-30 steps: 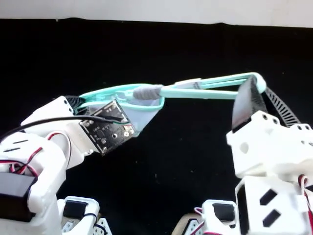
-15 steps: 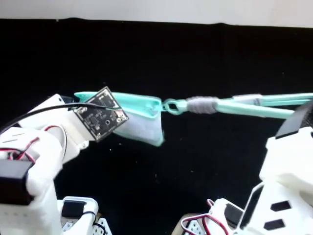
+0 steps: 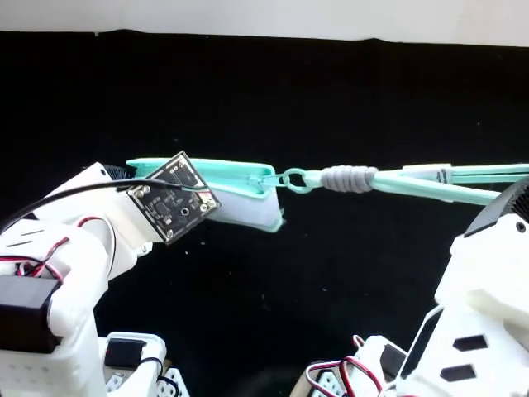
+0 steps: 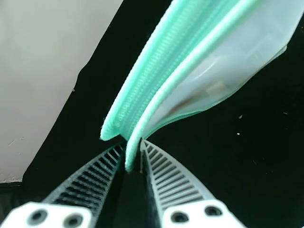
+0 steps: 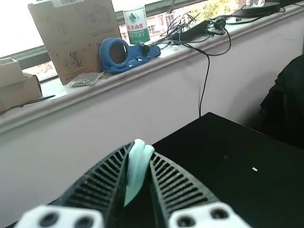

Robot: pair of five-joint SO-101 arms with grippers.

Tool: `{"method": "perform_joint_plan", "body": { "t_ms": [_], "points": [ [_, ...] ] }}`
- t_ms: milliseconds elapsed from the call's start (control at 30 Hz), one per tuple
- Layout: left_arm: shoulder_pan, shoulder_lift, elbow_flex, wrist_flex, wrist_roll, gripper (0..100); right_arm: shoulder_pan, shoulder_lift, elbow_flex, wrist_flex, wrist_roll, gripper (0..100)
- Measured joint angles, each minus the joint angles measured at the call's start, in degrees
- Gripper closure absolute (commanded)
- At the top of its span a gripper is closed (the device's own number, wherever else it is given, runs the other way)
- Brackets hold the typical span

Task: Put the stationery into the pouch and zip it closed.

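Pouch: taut between pincers.
Left pincer: clamps its end; may slip.
Right pincer: clamps strap; overpull could yank pouch free.

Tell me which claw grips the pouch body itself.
The left claw: it pinches the mint pouch, while the right claw holds only the pull strap.

a black table spreads below me, with a pale wall along its far edge. past my right wrist a window ledge carries a tall cardboard box, a blue tape dispenser just beside it, a green-labelled can behind that, and tangled black cables, one hanging down the wall. smaller cardboard boxes sit at the ledge's other end.
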Motion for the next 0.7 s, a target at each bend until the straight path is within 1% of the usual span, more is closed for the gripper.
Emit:
{"method": "perform_joint_plan", "body": {
  "t_ms": [167, 267, 367, 433, 700],
  "points": [
    [0.0, 0.0, 0.1, 0.0, 0.0, 99, 0.0, 0.0, 7.3, 0.0, 0.0, 97.9],
    [0.0, 0.1, 0.1, 0.0, 0.0, 99, -1.2, 0.0, 10.6, 0.0, 0.0, 88.9],
    [-0.1, 0.4, 0.1, 0.0, 0.0, 99, -5.3, 0.1, 12.7, 0.0, 0.0, 77.5],
    [-0.1, 0.5, 0.2, 0.0, 0.0, 99, -8.4, 0.1, 13.6, 0.0, 0.0, 73.5],
    [-0.4, 0.7, 0.2, 0.0, 0.0, 99, -22.2, 0.2, 14.0, 0.0, 0.0, 72.9]
  ]
}}
